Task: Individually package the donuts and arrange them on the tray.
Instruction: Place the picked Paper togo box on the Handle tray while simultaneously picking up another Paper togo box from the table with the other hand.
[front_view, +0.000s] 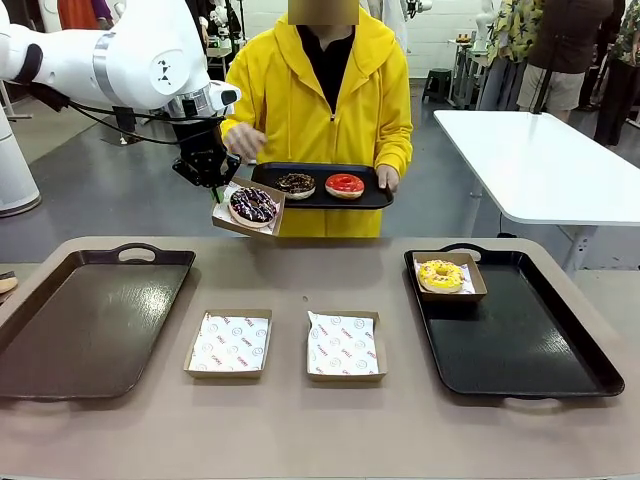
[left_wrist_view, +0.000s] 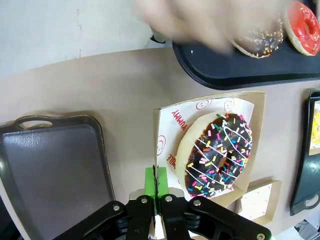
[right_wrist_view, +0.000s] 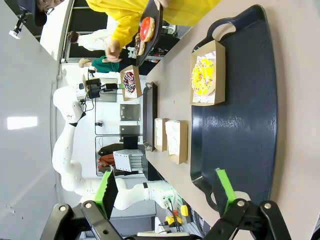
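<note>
My left gripper (front_view: 215, 187) (left_wrist_view: 156, 186) is shut on the edge of a paper-lined cardboard box (front_view: 226, 222) (left_wrist_view: 210, 102), held in the air at the table's far side. In it lies a chocolate donut with coloured sprinkles (front_view: 253, 205) (left_wrist_view: 220, 155). A person in yellow holds a small black tray (front_view: 370, 198) (left_wrist_view: 240, 72) carrying a chocolate crumb donut (front_view: 296, 184) (left_wrist_view: 260, 42) and a red-glazed donut (front_view: 344, 185) (left_wrist_view: 302, 25). A yellow donut (front_view: 441, 274) (right_wrist_view: 204, 75) sits boxed on the black tray (front_view: 520, 340) (right_wrist_view: 240, 120) at right. My right gripper (right_wrist_view: 166, 192) is held open off to the side of that tray.
A brown tray (front_view: 90, 320) (left_wrist_view: 55, 170) lies at table left. Two empty lined boxes (front_view: 229, 343) (front_view: 343, 346) sit side by side near the front middle. The person's hand (front_view: 243, 140) (left_wrist_view: 200, 20) hovers just behind the held box, blurred.
</note>
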